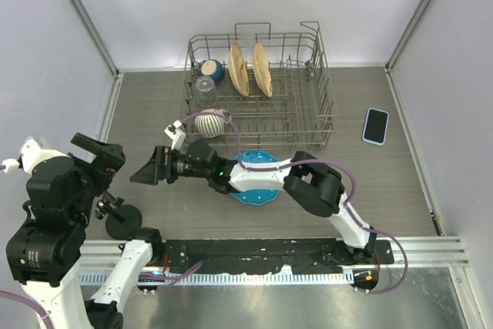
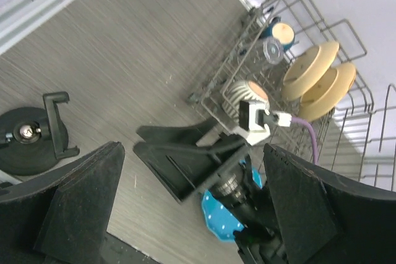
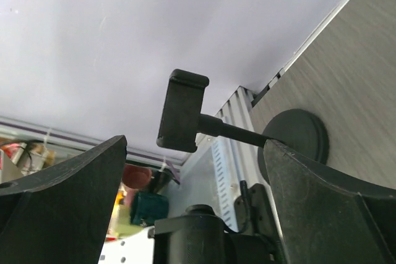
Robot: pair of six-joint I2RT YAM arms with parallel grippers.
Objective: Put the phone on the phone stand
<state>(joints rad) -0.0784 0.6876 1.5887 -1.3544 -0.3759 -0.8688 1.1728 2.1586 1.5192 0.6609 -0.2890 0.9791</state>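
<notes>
The left end effector [image 2: 192,153] and right end effector [image 1: 142,172] gape wide and empty near the phone stand [image 1: 122,219]. The phone [image 1: 376,125] lies flat on the counter [image 1: 154,105], well apart.

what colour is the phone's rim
Light blue rim on the phone, dark face; clearest in the top external view.

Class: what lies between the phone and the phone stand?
In the top view, the right arm, stretched over a blue plate, lies between the phone and the phone stand.
</notes>
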